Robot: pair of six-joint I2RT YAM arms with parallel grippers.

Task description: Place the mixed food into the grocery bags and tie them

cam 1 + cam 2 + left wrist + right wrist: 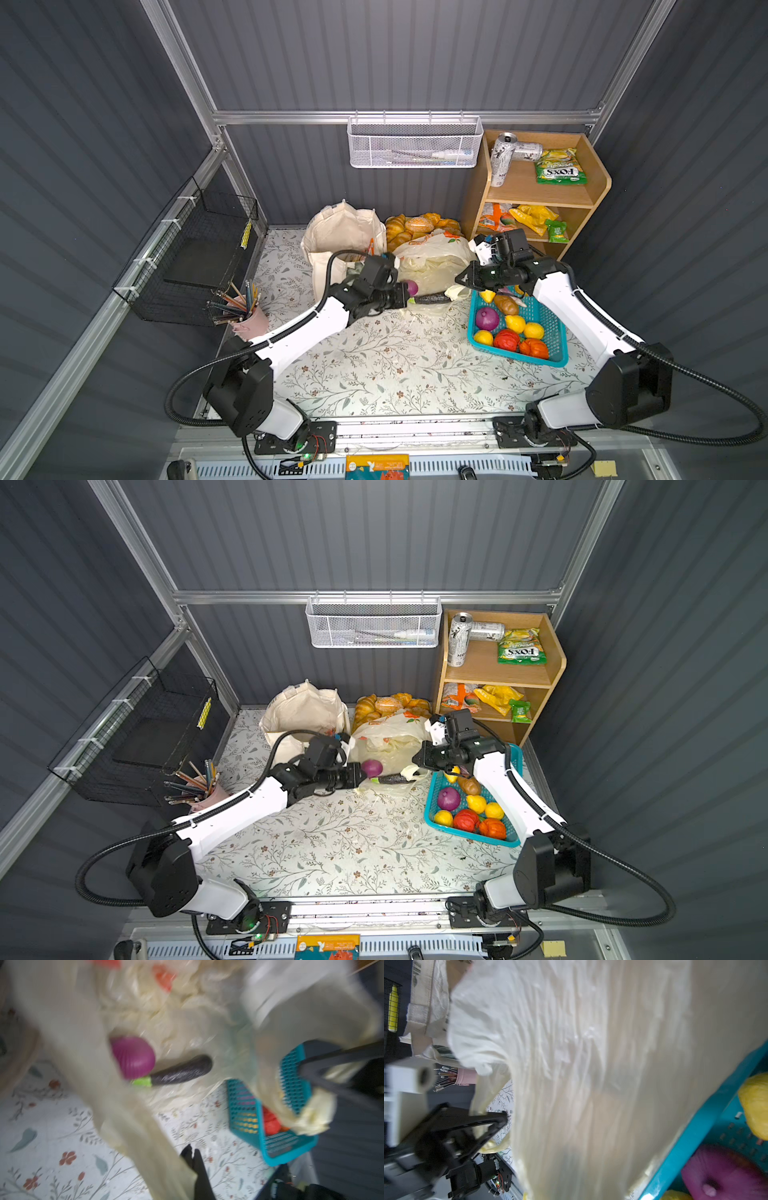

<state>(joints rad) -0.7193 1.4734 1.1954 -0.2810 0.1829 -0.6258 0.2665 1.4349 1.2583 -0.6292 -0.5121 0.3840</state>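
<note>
Left hand [191, 1154] is clenched on the left rim of the thin, translucent cream-yellow plastic bag [432, 262]. A purple toy onion [411, 286] and a dark toy eggplant [432, 298] lie inside it, on the middle of the worktop [374, 365]. Right hand [460, 280] pinches the bag's right handle. The bag is being held open.
</note>
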